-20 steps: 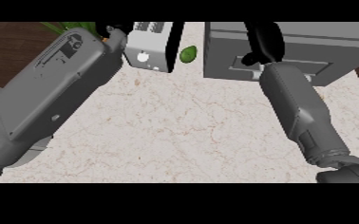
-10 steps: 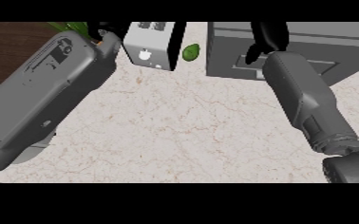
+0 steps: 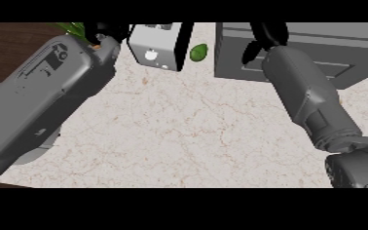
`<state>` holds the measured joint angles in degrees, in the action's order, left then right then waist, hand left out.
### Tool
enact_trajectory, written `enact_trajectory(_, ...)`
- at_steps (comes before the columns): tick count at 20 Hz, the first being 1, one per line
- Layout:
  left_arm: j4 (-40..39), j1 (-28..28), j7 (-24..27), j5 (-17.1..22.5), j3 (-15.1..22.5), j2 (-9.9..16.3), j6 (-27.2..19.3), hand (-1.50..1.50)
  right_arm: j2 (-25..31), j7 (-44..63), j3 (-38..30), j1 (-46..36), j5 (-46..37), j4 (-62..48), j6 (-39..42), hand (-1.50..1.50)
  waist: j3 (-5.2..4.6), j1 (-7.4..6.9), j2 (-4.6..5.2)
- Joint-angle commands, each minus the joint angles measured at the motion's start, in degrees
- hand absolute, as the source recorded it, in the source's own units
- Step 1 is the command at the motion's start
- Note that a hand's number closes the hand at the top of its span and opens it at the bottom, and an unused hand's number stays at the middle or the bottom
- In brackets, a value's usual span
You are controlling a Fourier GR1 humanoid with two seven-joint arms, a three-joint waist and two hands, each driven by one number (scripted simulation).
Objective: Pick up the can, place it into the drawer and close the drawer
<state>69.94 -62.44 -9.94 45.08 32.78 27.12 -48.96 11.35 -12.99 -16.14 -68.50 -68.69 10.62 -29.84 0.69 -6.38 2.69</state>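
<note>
No can shows in the head view. The grey drawer unit (image 3: pixel 316 53) stands at the back right, and I cannot tell whether its drawer is open or closed. My right hand (image 3: pixel 263 38) lies over the unit's left part, thumb spread apart from straight fingers, with nothing visible in it. The right forearm hides part of the unit's front. My left hand (image 3: pixel 108 31) sits at the top left, mostly cut off by the view's edge, next to a white toaster.
A white toaster (image 3: pixel 158 48) stands at the back centre with a small green fruit (image 3: pixel 199 51) to its right. Green leaves (image 3: pixel 74 28) show behind the left hand. The counter's marble top (image 3: pixel 194 126) spreads between my forearms; dark floor (image 3: pixel 22 39) shows at far left.
My right hand has moved farther back over the drawer unit. The left forearm has shifted slightly down and to the left.
</note>
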Motion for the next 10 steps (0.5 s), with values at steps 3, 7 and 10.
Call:
enact_trajectory(3, 1.93, 1.58, -0.26, 0.04, -0.72, 1.49, 0.68, -1.50, -1.52, -6.13, -12.50, -3.69, 13.80, 2.02, 5.17, -1.50, -0.32, 0.00, -0.79)
enact_trajectory(7, 2.00, 1.38, -1.25, -0.33, -0.72, 1.90, 0.45, -1.50, -0.42, -10.64, -16.74, -3.30, 18.10, 1.85, 8.05, -1.50, -0.39, 0.73, -0.60)
enact_trajectory(10, 3.33, 3.24, -1.38, -0.48, -0.79, 2.34, 0.73, -1.50, -0.30, -11.17, -17.89, -3.85, 19.31, 1.28, 8.97, -1.50, -0.52, 0.39, -0.61)
